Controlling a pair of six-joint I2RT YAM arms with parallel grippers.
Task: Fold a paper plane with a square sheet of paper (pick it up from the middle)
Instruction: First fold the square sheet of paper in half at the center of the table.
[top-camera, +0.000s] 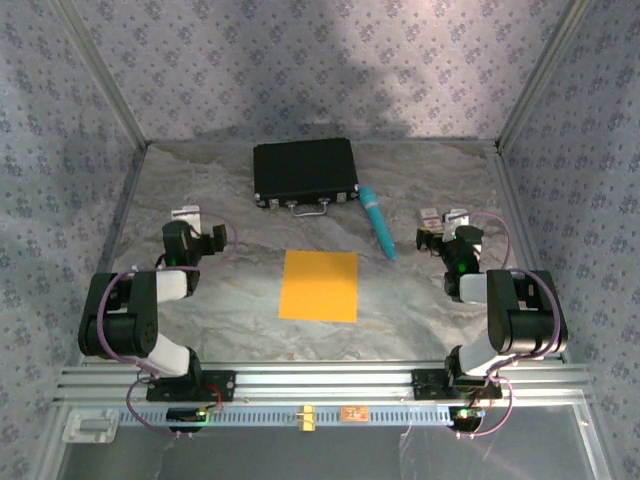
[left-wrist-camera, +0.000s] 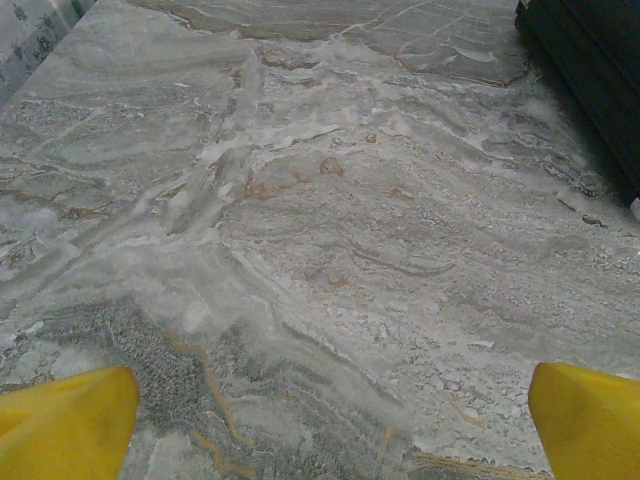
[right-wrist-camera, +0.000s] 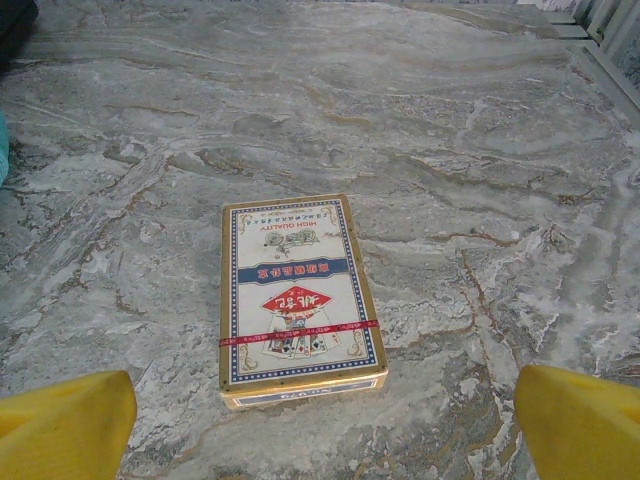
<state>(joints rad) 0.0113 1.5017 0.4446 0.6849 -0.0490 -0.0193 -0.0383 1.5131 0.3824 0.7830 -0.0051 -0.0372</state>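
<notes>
The square sheet of paper (top-camera: 319, 285) is orange-yellow and lies flat and unfolded on the marble table (top-camera: 240, 300), midway between the two arms. The paper plane is out of view. My left gripper (top-camera: 190, 228) hovers left of the sheet, well apart from it. In the left wrist view this gripper (left-wrist-camera: 335, 420) is open, its yellow fingertips (left-wrist-camera: 70, 425) wide apart over bare marble. My right gripper (top-camera: 450, 235) hovers right of the sheet. In the right wrist view it (right-wrist-camera: 320, 425) is open too, with nothing between its fingertips (right-wrist-camera: 580, 425).
A black case (top-camera: 305, 172) lies at the back of the table, and a teal tube (top-camera: 378, 222) lies just right of it. A box of playing cards (right-wrist-camera: 300, 290) lies on the marble just ahead of my right gripper. Patterned walls close in the sides.
</notes>
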